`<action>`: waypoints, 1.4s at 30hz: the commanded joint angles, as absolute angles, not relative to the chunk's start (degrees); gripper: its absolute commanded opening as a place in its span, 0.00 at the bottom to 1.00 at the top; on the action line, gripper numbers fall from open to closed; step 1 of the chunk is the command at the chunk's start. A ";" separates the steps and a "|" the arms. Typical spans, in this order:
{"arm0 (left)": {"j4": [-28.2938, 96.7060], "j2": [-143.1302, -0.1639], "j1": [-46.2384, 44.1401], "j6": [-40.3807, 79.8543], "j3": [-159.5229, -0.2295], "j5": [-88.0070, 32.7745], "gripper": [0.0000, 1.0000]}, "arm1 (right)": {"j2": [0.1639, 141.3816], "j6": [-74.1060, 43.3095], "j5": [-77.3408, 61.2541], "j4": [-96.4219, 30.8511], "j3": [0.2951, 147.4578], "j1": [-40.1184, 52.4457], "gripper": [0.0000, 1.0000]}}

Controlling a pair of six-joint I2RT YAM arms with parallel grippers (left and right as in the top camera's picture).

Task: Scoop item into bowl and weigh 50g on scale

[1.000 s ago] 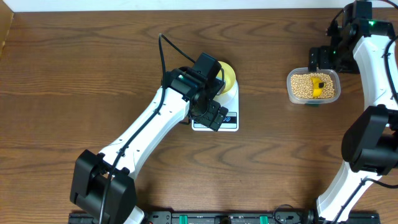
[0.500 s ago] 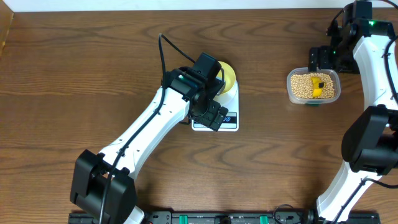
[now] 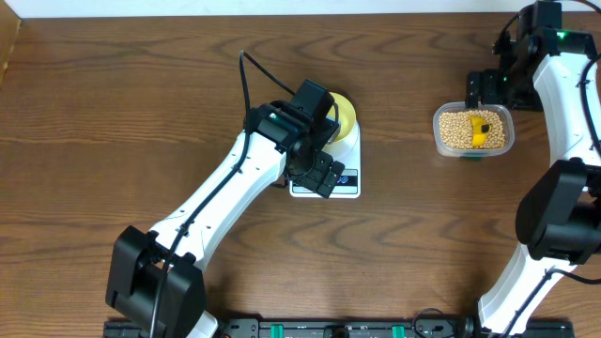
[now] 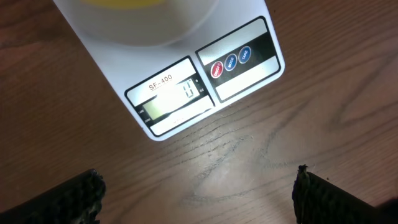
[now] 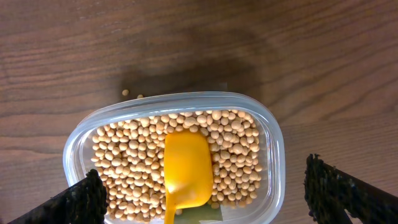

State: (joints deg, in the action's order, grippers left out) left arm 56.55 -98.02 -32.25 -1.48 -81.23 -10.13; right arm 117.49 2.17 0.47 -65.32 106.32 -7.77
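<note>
The white scale (image 3: 331, 170) sits mid-table with the pale yellow bowl (image 3: 345, 113) on its platform, mostly hidden by my left arm. In the left wrist view the scale (image 4: 205, 74) shows its lit display and red and blue buttons. My left gripper (image 4: 198, 198) is open and empty, hovering over bare wood just in front of the scale. The tan beans (image 3: 455, 130) fill a clear plastic tub (image 5: 273, 149) at the right, with a bright yellow scoop (image 5: 185, 168) lying on them. My right gripper (image 5: 202, 198) is open and empty above the tub, straddling it.
A few loose beans (image 5: 127, 93) lie on the table just beyond the tub. The table's far edge runs along the top of the overhead view. My left arm (image 3: 235, 188) stretches diagonally across the middle of the wooden table.
</note>
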 commanded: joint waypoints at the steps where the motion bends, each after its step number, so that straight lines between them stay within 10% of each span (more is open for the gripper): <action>1: 56.64 -98.48 -32.12 -1.23 -80.99 -9.37 0.98 | 117.78 2.42 0.95 -65.34 107.13 -7.79 0.99; 36: 56.64 -98.48 -32.08 -1.21 -81.01 -9.39 0.98 | 117.49 2.87 -0.49 -64.01 107.15 -7.81 0.98; 42: 56.64 -98.48 -32.08 -1.23 -81.01 -9.37 0.98 | 117.43 2.87 -2.11 -66.17 107.15 -7.79 0.39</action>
